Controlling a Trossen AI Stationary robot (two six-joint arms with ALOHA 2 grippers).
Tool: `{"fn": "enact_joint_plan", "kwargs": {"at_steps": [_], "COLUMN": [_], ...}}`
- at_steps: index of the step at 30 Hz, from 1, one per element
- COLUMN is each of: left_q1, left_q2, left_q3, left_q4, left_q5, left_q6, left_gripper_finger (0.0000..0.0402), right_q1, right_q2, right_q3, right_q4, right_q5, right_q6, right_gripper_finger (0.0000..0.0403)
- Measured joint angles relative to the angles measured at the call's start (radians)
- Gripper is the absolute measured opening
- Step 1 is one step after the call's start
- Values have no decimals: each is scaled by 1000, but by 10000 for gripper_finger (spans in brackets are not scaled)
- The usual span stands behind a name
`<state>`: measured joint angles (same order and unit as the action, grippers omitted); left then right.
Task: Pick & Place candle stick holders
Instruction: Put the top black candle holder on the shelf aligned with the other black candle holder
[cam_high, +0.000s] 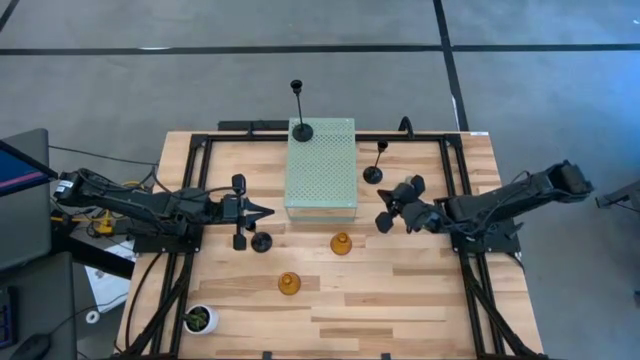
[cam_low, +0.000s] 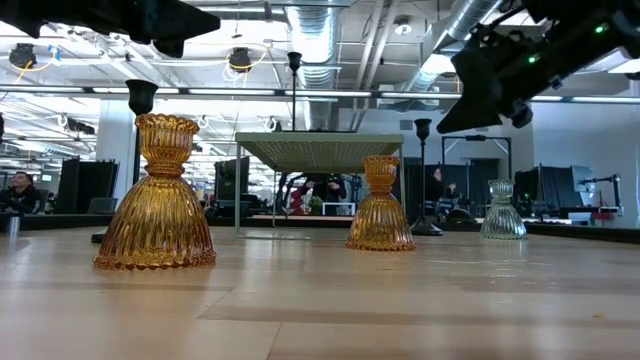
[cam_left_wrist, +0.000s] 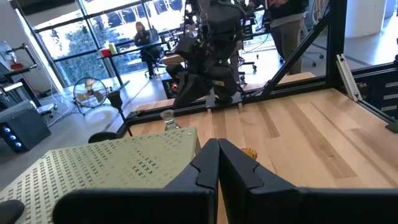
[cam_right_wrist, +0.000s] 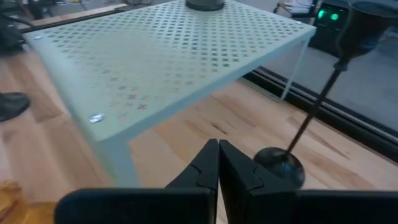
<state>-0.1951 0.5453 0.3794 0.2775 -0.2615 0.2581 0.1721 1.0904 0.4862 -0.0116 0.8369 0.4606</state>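
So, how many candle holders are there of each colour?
Black holders: 3
Amber holders: 2
Pale holder: 1
Total: 6

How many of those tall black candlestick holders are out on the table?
3. One black holder stands on the pale green perforated block, one on the wood right of the block, one by the left gripper.
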Motion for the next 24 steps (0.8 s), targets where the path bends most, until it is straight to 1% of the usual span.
{"fn": "enact_joint_plan", "kwargs": {"at_steps": [3, 6, 10, 18, 21, 24], "left_q1": [0, 0, 0, 0, 0, 0], "left_q2": [0, 0, 0, 0, 0, 0], "left_q3": [0, 0, 0, 0, 0, 0], "left_q4": [0, 0, 0, 0, 1, 1], "left_q5": [0, 0, 0, 0, 0, 0], "left_q6": [0, 0, 0, 0, 0, 0], "left_gripper_finger": [6, 6, 6, 6, 6, 6], "right_q1": [-28, -54, -89, -154, -179, -202], "right_q2": [12, 11, 11, 11, 11, 11], "right_q3": [0, 0, 0, 0, 0, 0], "right_q4": [-3, 1, 9, 97, 116, 122], "right_q5": [-1, -1, -2, -5, -6, -25], "right_q6": [-7, -41, -44, -44, -44, -44], "right_gripper_finger": [7, 30, 83, 202, 228, 234]}}
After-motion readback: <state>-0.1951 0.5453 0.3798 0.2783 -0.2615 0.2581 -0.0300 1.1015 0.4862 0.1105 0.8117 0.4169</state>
